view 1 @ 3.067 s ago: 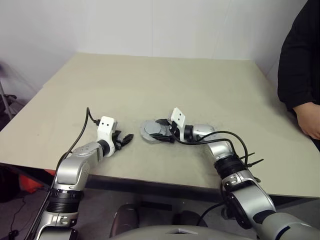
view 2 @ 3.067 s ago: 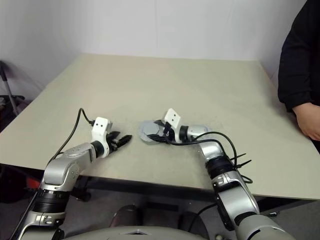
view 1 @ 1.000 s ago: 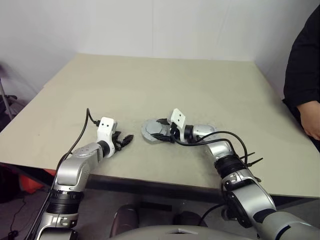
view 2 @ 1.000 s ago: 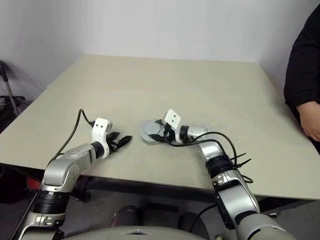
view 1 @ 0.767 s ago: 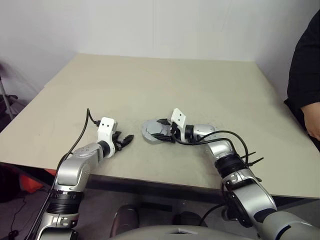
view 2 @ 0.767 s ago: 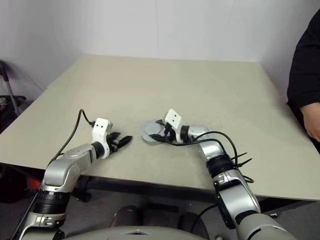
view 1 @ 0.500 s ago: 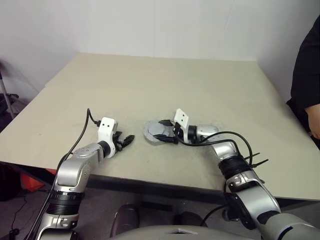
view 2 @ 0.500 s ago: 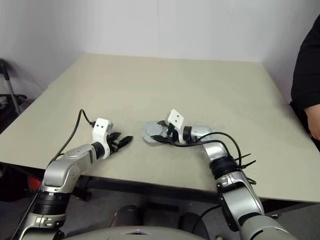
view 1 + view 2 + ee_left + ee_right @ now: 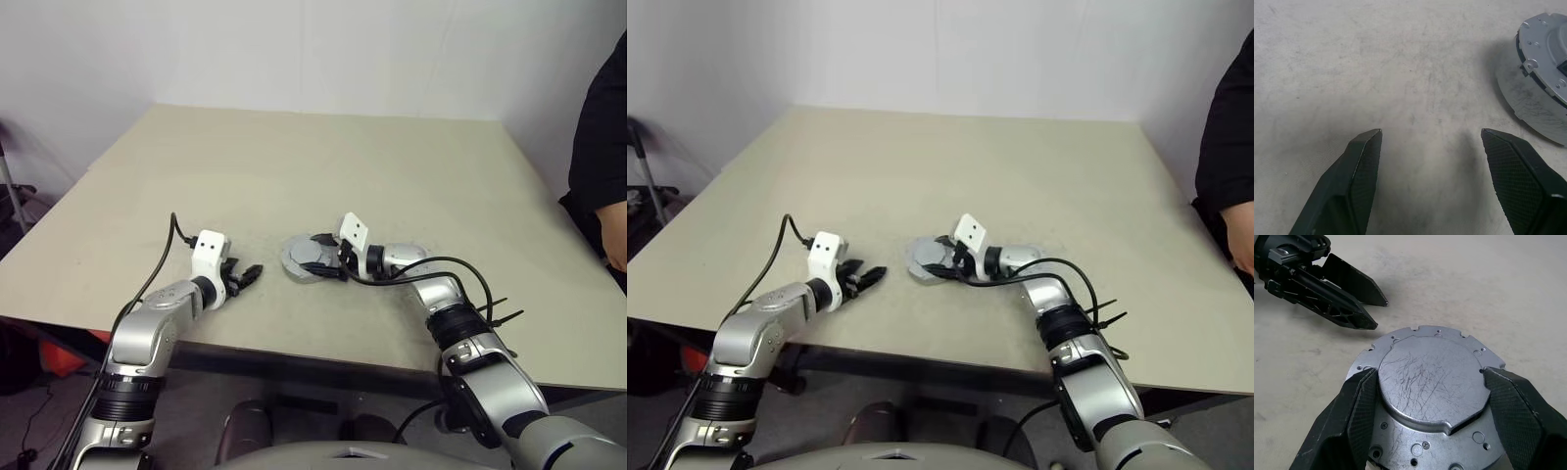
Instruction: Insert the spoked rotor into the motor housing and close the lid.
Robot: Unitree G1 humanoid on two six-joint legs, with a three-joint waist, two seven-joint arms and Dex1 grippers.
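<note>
The beige table (image 9: 323, 166) fills most of the head views, with a white wall behind it; at its right edge stands a person in a black sleeve (image 9: 598, 127), a hand (image 9: 618, 238) hanging by the table's side; near the front edge sits the motor housing (image 9: 1415, 440), a short round silver cup, with the lid (image 9: 1432, 382), a scratched grey disc with notches round its rim, lying flat on top of it so that nothing of the inside shows; the right gripper (image 9: 1427, 423) reaches in from the right with its fingers (image 9: 1359, 416) spread wide on either side of the assembly, standing close against the rim, though whether they press on it I cannot tell; the left gripper (image 9: 1427, 161) lies low over bare table just to the left of the housing, apart from it, its two black fingers (image 9: 1359, 181) spread and holding nothing.
</note>
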